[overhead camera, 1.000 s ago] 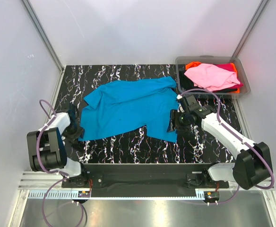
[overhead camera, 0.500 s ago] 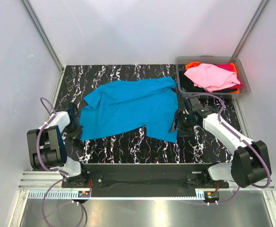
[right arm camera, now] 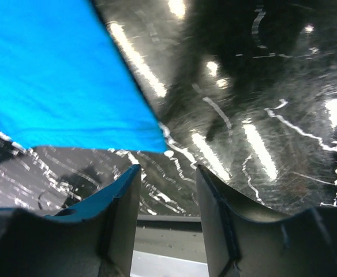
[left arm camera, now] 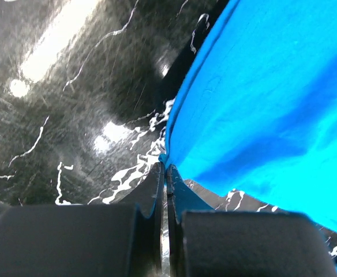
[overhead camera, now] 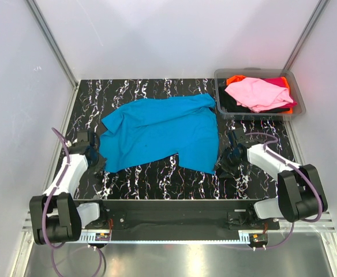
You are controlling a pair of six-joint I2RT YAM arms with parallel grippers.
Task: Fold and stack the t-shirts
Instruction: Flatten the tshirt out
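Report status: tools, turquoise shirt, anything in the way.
Left tool shut at near-left corner of turquoise t-shirt, grip unclear. Right tool open beside its near-right corner. Shirt spread, unfolded. Nothing lies on it; other t-shirts in bin.

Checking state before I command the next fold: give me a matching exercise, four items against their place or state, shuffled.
1. turquoise t-shirt
2. pink t-shirt
3. left end effector
4. right end effector

A. open
B. on top in the clear plastic bin
C. spread on the black marbled table
D. shut

Pairs: 1-C, 2-B, 3-D, 4-A
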